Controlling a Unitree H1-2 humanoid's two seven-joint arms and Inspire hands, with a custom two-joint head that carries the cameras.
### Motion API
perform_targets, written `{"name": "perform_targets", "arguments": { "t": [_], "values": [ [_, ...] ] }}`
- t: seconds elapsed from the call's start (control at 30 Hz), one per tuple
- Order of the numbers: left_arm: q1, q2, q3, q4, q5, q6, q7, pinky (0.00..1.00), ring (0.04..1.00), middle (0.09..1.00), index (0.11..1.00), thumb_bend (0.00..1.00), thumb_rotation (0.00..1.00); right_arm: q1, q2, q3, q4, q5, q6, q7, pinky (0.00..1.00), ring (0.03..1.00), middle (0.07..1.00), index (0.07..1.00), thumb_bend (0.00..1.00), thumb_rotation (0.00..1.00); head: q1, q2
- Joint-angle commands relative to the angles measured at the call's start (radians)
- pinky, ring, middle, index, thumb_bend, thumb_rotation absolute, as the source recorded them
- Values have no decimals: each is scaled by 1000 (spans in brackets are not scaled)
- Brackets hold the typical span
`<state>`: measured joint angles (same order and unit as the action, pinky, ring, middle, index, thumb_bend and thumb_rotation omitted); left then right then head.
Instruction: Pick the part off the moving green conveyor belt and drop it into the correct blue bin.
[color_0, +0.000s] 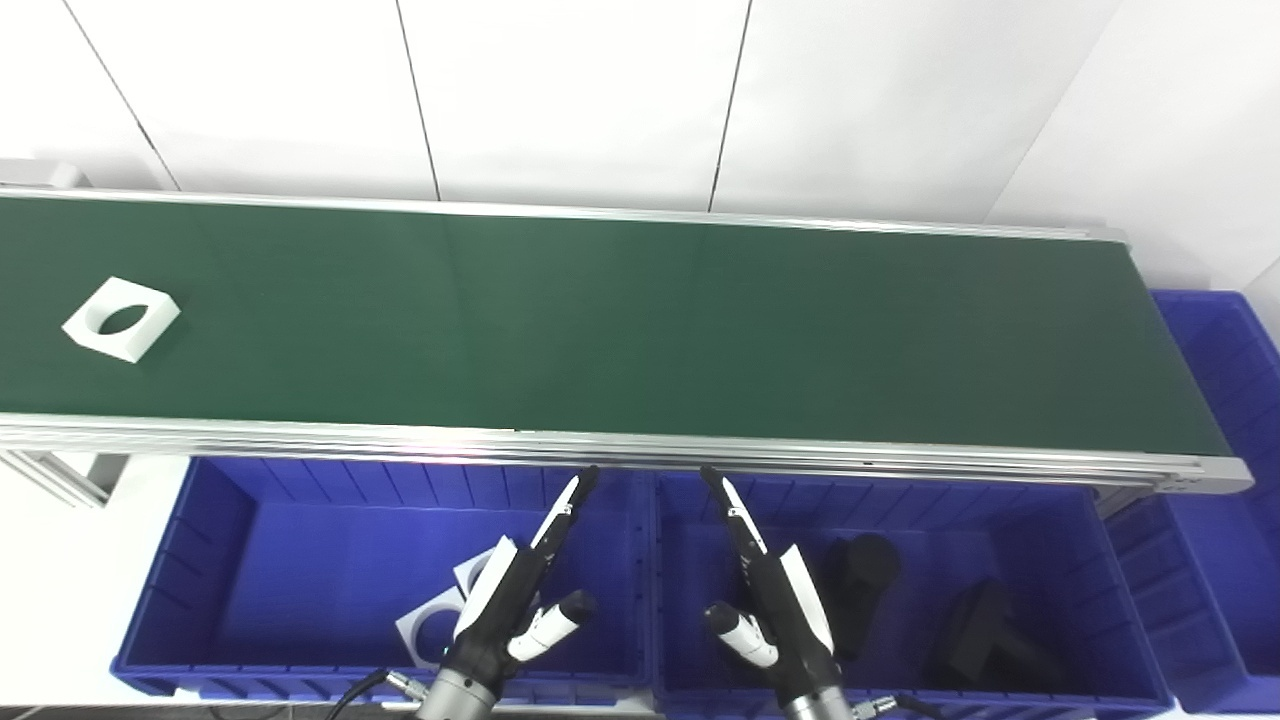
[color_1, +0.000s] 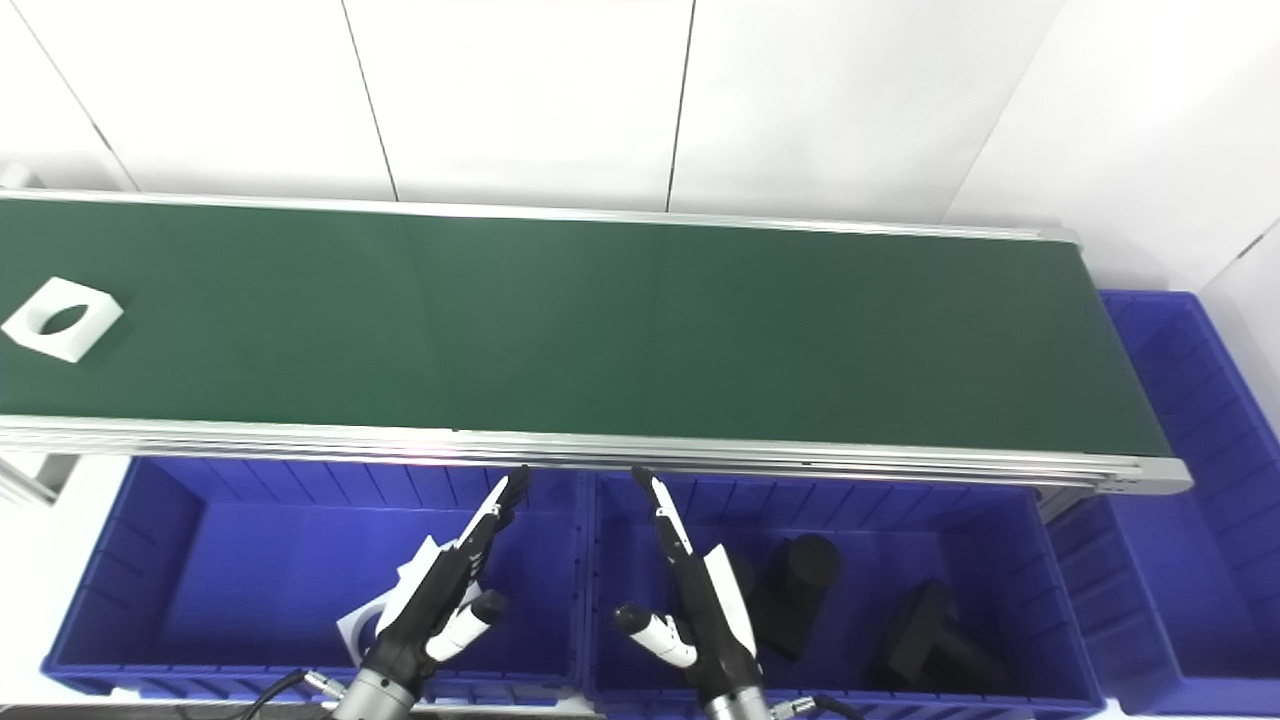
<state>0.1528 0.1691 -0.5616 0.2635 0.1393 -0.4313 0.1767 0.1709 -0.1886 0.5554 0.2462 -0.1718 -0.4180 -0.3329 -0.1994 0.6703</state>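
Note:
A white square part with a round hole (color_0: 121, 318) lies on the green conveyor belt (color_0: 620, 330) at its far left end; it also shows in the right eye view (color_1: 61, 318). My left hand (color_0: 520, 590) is open and empty, held over the left blue bin (color_0: 200, 560). My right hand (color_0: 770, 590) is open and empty over the middle blue bin (color_0: 1060, 540). Both hands are below the belt's near rail, far from the part.
The left bin holds white parts (color_0: 435, 620) partly hidden by my left hand. The middle bin holds black parts (color_0: 865, 580), (color_0: 985, 630). A third blue bin (color_0: 1225, 400) stands off the belt's right end. A white wall is behind.

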Motion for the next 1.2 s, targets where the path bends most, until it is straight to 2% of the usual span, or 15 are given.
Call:
{"name": "perform_targets", "arguments": {
  "t": [0.0, 1.17],
  "values": [
    [-19, 4, 0, -14, -3, -39, 18, 1000, 1000, 1000, 1000, 873, 1000, -11, 2, -2, -18, -8, -52, -10, 990, 996, 996, 976, 955, 982, 1, -1],
    [-27, 11, -13, -7, 7, -39, 42, 1000, 1000, 1000, 1000, 866, 1000, -14, -1, 8, -13, -18, -52, -32, 971, 986, 990, 976, 931, 1000, 3, -4]
  ]
}}
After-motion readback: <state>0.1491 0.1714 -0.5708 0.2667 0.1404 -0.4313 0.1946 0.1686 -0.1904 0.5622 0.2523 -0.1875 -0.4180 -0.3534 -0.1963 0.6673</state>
